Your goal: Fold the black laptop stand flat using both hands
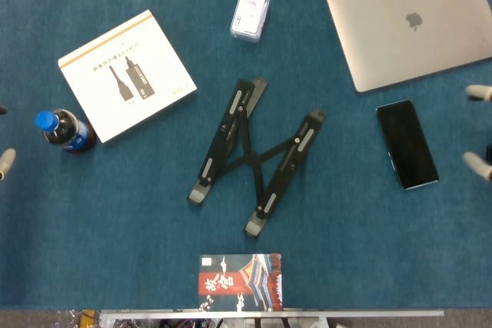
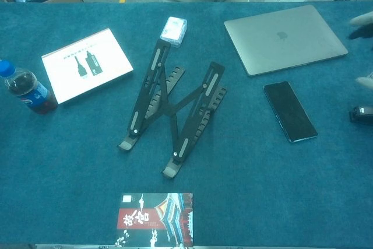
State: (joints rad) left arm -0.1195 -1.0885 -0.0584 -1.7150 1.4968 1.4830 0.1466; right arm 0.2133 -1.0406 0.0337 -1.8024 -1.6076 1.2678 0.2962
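I am finding the stand (image 1: 254, 156) propped open at table centre, untouched, its long axis running from 7 o'clock near me up to 1 o'clock. My right hand (image 1: 478, 128) is showing only fingertips, spread and empty, at the 3 o'clock edge beyond the phone (image 1: 407, 144). My left hand (image 1: 4, 160) is barely entering at 9 o'clock; its state I cannot tell. I am judging the right slightly nearer.

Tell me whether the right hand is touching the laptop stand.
Apart. In the head view only fingertips of the right hand show at the frame's right edge, with the phone and bare blue table between them and the black laptop stand.
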